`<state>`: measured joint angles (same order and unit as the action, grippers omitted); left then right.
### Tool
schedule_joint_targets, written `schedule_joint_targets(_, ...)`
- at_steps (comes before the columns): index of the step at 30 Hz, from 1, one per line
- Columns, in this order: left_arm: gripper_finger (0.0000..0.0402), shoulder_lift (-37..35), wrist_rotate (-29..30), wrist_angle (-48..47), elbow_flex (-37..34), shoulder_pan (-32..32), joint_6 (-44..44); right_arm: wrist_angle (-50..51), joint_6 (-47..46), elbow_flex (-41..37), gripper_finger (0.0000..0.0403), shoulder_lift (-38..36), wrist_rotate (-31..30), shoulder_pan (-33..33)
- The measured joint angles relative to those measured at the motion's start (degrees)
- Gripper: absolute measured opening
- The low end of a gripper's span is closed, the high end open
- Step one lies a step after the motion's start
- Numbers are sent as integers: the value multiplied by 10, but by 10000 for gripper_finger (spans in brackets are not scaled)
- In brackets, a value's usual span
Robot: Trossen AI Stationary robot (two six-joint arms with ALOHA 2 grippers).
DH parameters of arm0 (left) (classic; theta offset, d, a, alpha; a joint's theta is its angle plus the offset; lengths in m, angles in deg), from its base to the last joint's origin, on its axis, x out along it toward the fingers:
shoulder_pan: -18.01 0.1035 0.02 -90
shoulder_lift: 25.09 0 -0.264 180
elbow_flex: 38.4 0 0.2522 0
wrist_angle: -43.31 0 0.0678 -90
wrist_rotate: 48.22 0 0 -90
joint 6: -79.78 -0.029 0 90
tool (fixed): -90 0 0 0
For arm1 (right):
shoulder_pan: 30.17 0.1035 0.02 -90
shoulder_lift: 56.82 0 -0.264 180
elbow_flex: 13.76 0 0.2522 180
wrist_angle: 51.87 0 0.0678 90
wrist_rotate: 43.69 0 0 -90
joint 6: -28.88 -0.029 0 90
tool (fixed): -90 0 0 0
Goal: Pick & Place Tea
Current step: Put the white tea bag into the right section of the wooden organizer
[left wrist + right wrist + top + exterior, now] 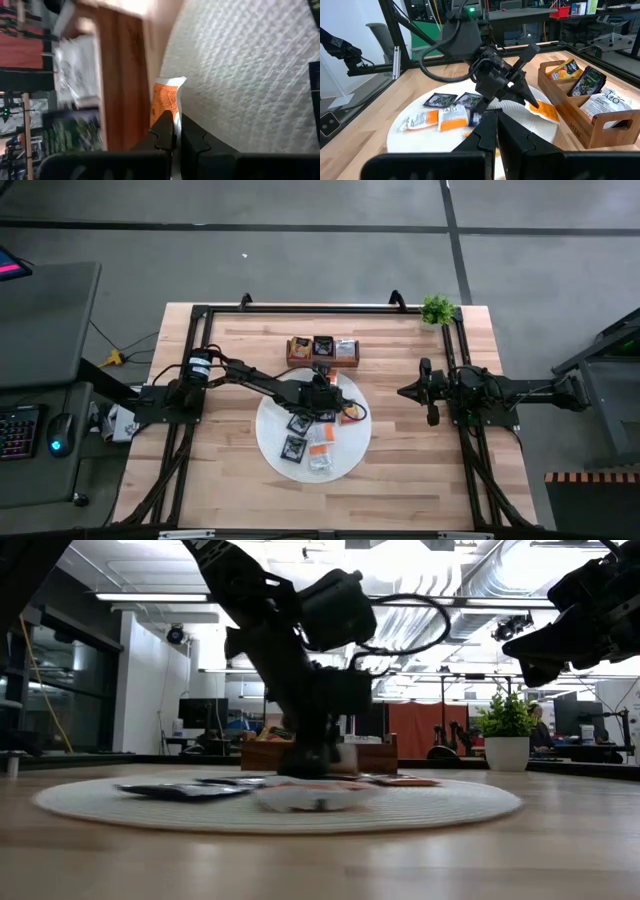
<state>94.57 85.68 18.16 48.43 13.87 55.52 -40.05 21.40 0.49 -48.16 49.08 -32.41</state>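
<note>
One step: grasp, mid-frame in the high view.
Left gripper point(172, 131): clamped on orange sachet point(167, 100).
Right gripper point(405, 393): closed, empty, waiting right of centre.
Next: lift, carry to tray point(323, 361).

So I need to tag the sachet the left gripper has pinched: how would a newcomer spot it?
Start at the round white mat in the table's middle, then go to its edge nearest the wooden tray. There the left gripper is shut on an orange sachet, the only packet lifted at one edge; the others lie flat.
</note>
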Motion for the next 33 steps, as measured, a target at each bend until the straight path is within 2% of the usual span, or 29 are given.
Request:
schedule_joint_targets(10, 1, -46, 31, -21, -1, 0, -16, 0, 0, 0, 12, 0, 0, 0)
schedule_joint_targets(17, 0, -99, 9, -58, 0, -6, -17, 0, 0, 0, 12, 0, 0, 0)
schedule_joint_targets(22, 0, -149, -57, -127, 12, -7, -5, 0, 0, 0, 12, 0, 0, 0)
schedule_joint_targets(28, 0, -171, -122, -231, 84, 2, 18, 0, 0, 0, 12, 0, 0, 0)
schedule_joint_targets(33, 0, -172, -209, -300, 144, 14, 38, 0, 0, 0, 12, 0, 0, 0)
